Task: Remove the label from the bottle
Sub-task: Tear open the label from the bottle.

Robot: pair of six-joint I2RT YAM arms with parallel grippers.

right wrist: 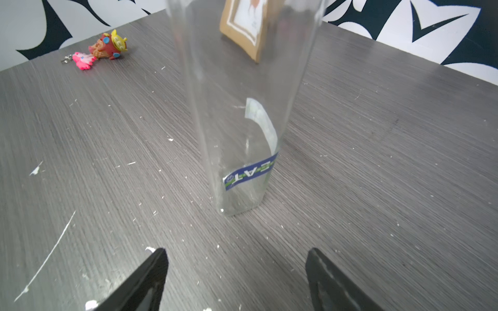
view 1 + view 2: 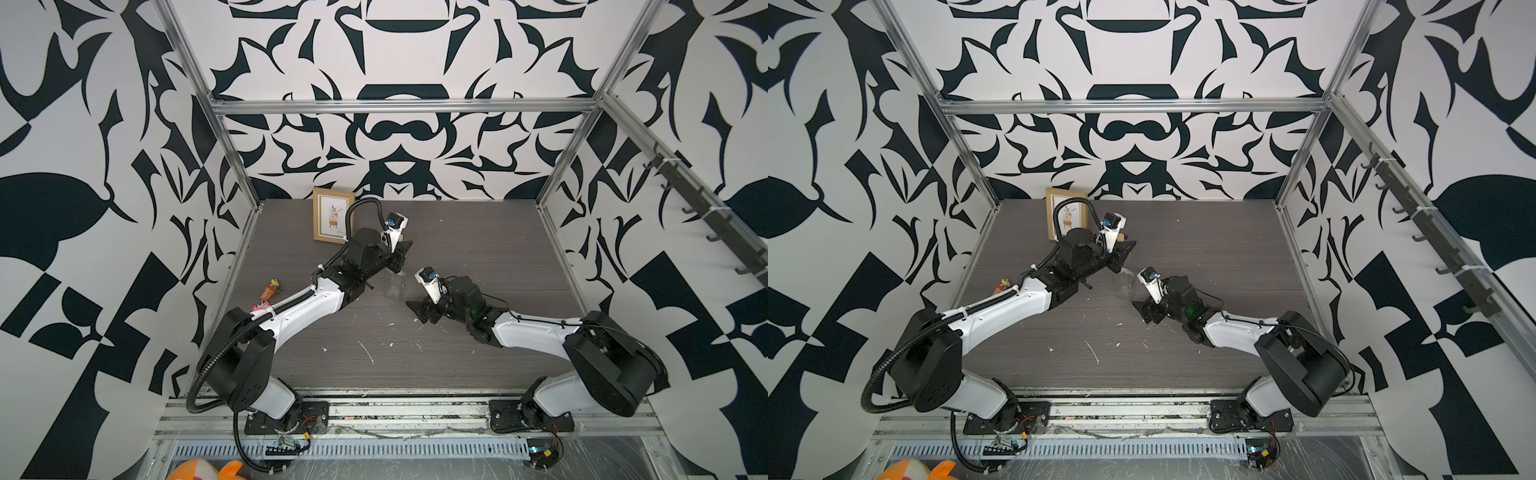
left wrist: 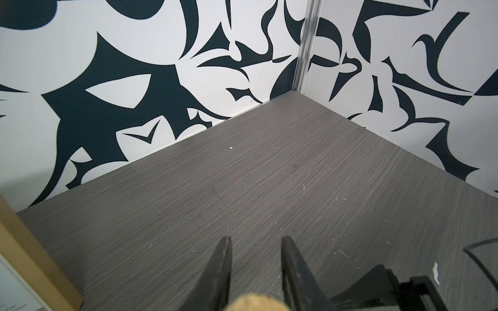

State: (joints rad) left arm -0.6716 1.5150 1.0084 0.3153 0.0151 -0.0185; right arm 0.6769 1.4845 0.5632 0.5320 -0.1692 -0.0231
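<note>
Right hand (image 1: 237, 250) agape, empty; left hand (image 3: 256, 239) tight on bottle (image 1: 242, 80) cork (image 3: 256, 303); label (image 1: 250, 173) "EAT".

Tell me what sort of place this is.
Likely a robot lab test cell: a left arm and right arm bolted to a rail, an aluminium frame with patterned walls, and a grey table.

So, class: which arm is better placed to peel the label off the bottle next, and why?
The right. The right gripper stands open, facing the label low on the upright bottle, nothing between them. The left gripper is shut on the bottle at its cork, steadying it, so it is busy.
</note>
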